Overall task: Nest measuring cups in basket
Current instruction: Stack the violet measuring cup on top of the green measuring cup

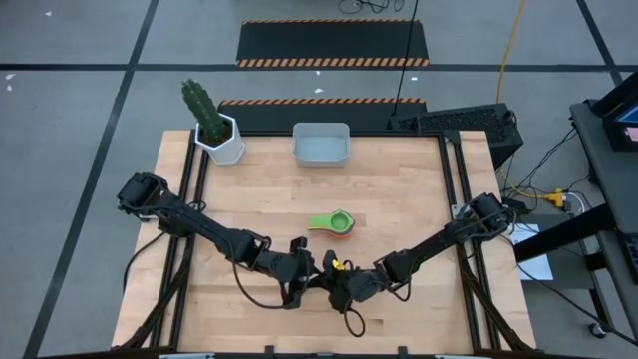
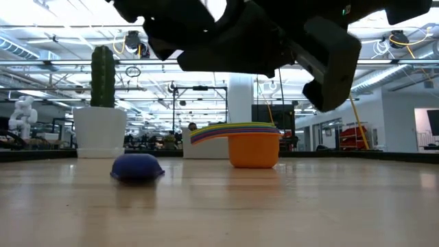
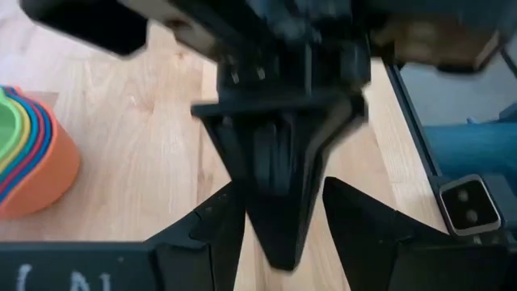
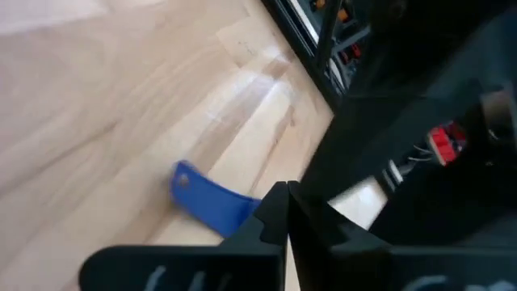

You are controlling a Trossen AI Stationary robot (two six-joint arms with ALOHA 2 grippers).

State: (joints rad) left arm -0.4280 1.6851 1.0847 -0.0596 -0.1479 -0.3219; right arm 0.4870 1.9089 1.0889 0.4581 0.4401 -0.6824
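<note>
Closest to the near edge of the bench [image 1: 419,199], about midway along it, the 2 grippers sit almost nose to nose. The right gripper [image 4: 279,217] has its claw pinched fully together. The flat handle of the dark blue cup [image 4: 206,200] lies well below its tips, so the handle is not pinched. From table height the same cup lies dome-up on the wood with nothing visibly lifting it. The left gripper [image 1: 297,266] has its claw partly spread and holds nothing, with the right arm's closed fingers hanging just in front of the gap.

Farther in, near the middle of the bench, stands the stack of cups [image 1: 340,223]. Orange is outermost and green innermost, with red, yellow and light blue rims between them (the exact count is hard to read). Their handles fan out together towards the left edge.

At the far edge, about midway along, sits the basket [image 1: 320,145], and it looks empty. The cactus pot [image 1: 225,140] stands at the far left corner, clear of everything.

My reading is that the nesting is mostly done, but 1 cup is loose. That blue cup has to be turned over and joined to the stack, and nothing has yet gone into the basket, which stands well apart from the stack.
</note>
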